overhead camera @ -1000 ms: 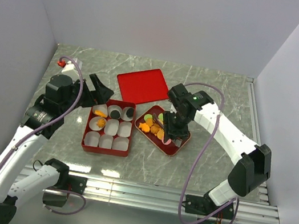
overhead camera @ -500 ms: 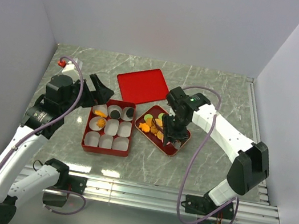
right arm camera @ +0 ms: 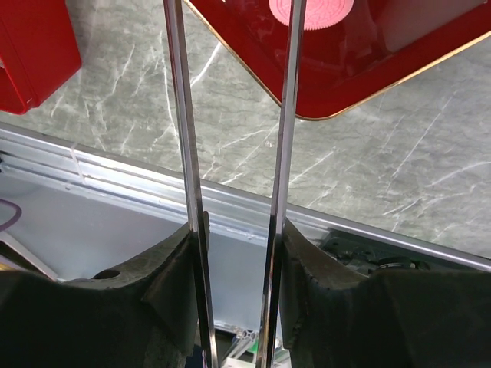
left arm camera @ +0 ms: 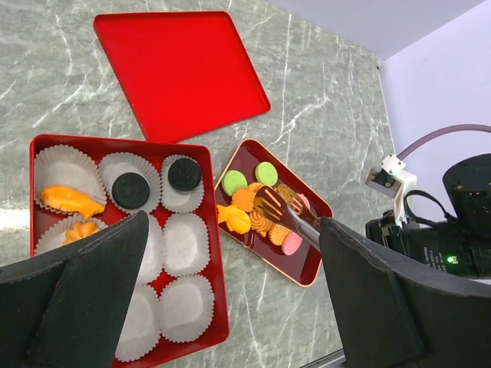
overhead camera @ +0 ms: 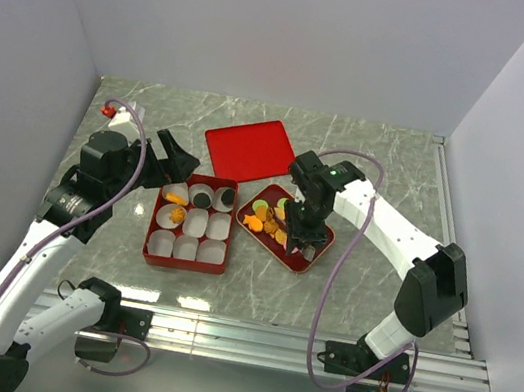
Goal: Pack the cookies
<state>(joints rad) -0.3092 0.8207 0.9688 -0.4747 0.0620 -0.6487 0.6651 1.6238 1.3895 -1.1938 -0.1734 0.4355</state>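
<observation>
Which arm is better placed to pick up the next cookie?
Right. The right gripper holds tongs poised over the cookies in the small tray; the left gripper hovers open by the box, away from them.

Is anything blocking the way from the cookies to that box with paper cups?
Nothing visible. The tray of cookies sits right beside the open box, only bare table between; the lid lies behind. The tongs in the right gripper are over the tray.

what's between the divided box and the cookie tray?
Nothing: just bare marble table between the divided box and the cookie tray, clearest in the left wrist view.
</observation>
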